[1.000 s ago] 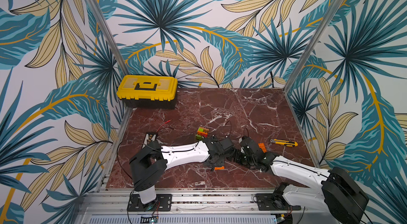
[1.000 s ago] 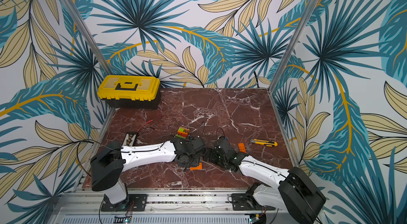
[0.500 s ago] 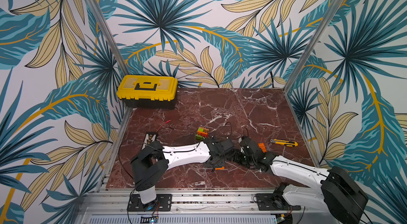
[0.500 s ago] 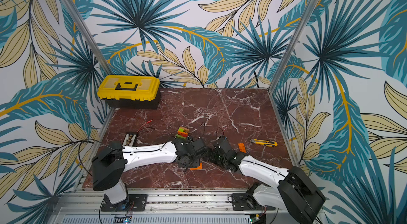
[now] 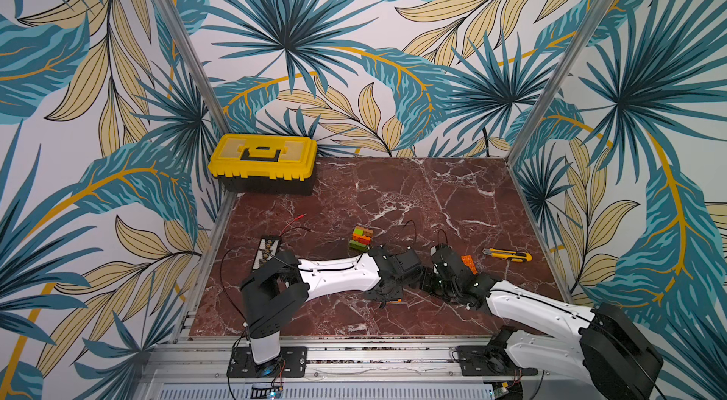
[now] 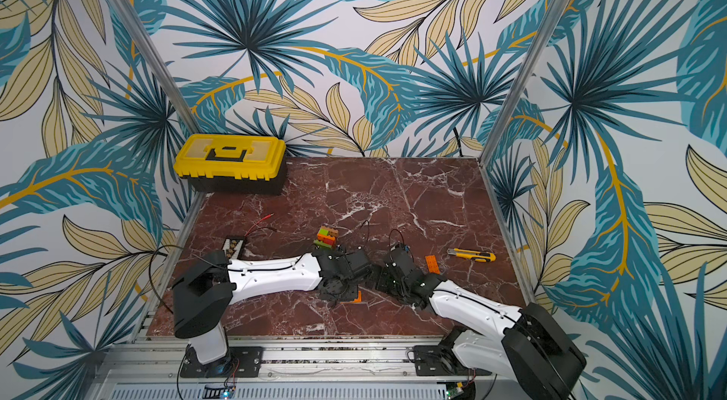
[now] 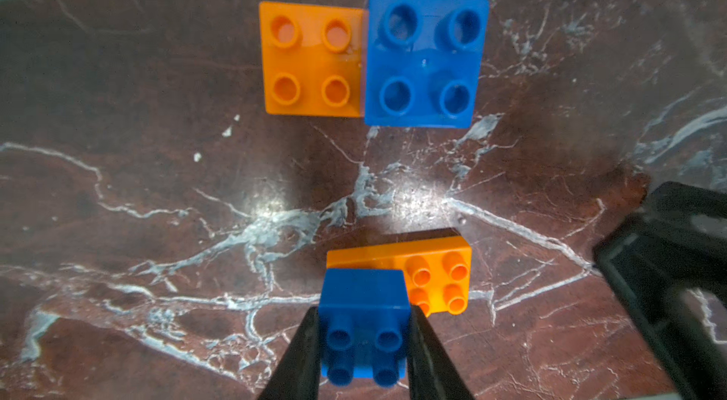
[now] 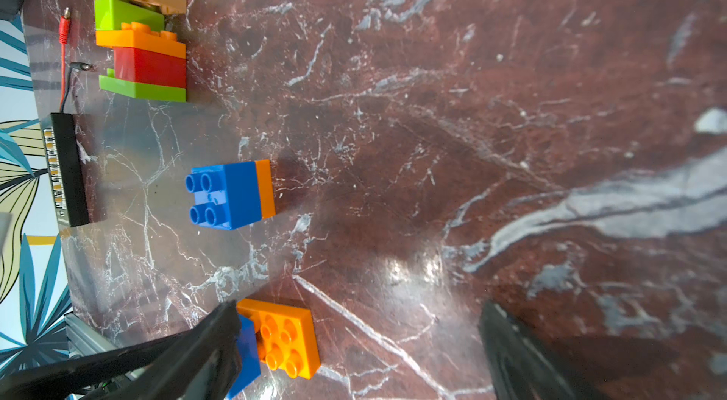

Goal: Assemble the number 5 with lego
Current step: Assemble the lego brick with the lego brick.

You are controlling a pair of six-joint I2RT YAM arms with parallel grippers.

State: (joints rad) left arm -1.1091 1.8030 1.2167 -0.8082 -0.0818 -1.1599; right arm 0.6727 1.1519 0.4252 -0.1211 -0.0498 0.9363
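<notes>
Red-brown marble surface point(image 7: 137, 189) carries everything. The left end effector point(image 7: 364, 317) is clamped on a blue brick point(image 7: 362, 290) seated on an orange oblong brick point(image 7: 436, 274), whose long axis runs across the fingers point(image 7: 299, 358). The blue-and-orange cluster point(image 7: 371, 60) lies straight ahead, apart; the right end effector point(image 8: 360, 315) gapes wide, empty, so the left arm seems better placed to bring them together.

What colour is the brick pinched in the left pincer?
Blue brick, clearest in the left wrist view.

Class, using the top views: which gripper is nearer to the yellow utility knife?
Right. The right gripper, open, lies left of the utility knife; the left gripper, shut on a blue brick, is farther left.
</notes>
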